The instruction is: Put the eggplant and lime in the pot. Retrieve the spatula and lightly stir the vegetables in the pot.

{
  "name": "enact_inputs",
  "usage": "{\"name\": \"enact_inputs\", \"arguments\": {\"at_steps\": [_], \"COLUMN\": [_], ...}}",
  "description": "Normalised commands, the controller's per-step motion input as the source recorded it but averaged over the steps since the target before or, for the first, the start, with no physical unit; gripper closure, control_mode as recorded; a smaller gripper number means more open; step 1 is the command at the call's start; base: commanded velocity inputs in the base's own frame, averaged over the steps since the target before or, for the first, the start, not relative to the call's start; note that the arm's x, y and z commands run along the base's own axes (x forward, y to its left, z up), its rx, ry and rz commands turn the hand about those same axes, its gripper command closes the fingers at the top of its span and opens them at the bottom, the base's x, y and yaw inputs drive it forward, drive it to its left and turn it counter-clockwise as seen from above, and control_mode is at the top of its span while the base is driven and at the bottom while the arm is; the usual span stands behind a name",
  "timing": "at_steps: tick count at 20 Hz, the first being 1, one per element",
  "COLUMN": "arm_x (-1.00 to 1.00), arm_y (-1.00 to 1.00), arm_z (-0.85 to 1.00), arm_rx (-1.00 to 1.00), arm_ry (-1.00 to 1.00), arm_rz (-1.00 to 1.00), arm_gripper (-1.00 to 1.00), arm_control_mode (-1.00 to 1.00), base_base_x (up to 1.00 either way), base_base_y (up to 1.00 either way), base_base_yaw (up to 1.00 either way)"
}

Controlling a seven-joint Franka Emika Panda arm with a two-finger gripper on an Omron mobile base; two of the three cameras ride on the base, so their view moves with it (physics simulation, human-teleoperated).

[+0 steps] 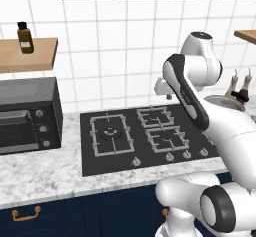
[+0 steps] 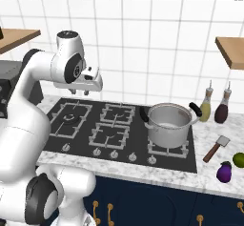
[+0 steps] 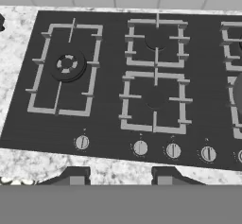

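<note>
Pot point(image 2: 169, 123): round, shiny silver-grey metal, wide rim, 2 dark side handles; sits on the burner at the right end of the stove point(image 2: 124, 129), about 3 o'clock from the stove's centre in the right base view. Stove: flat black glass, grey square grates, a row of small round knobs along the front edge.

Worktop point(image 2: 214, 165): speckled white-grey stone. On it, at 4 o'clock from the pot: spatula point(image 2: 216, 148), flat grey blade with brown handle; eggplant point(image 2: 224, 172), glossy purple, rounded; lime point(image 2: 238, 159), green, round, at the frame edge just beside the eggplant. All 3 lie apart from the pot.

Behind the pot at 2 o'clock: 2 slim bottles point(image 2: 215, 105), one yellowish, one dark.

Pincer point(image 2: 84, 92): hangs above the stove's left half, well apart from the pot. In the hand view the 2 dark fingertips point(image 3: 75, 176) stand parted with nothing between them; released, touching nothing.
</note>
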Motion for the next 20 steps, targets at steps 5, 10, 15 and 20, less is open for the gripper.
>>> {"name": "enact_inputs", "arguments": {"at_steps": [5, 10, 15, 20], "arm_x": [-0.28, -0.66, -0.72, -0.37], "arm_y": [0.0, -0.08, -0.21, -0.61], "arm_z": [0.0, -0.01, 0.0, 0.0], "arm_rx": [0.0, -0.05, -0.03, 0.0], "arm_ry": [0.0, 0.03, 0.0, 0.01], "arm_rz": [0.0, -0.08, -0.13, -0.17], "arm_gripper": [-1.0, -1.0, -1.0, -1.0], "arm_control_mode": [-1.0, -1.0, -1.0, -1.0], "base_base_x": [0.0, 0.0, 0.0, 0.0], "base_base_y": [0.0, 0.0, 0.0, 0.0], "base_base_yaw": [0.0, 0.0, 0.0, 0.0]}}
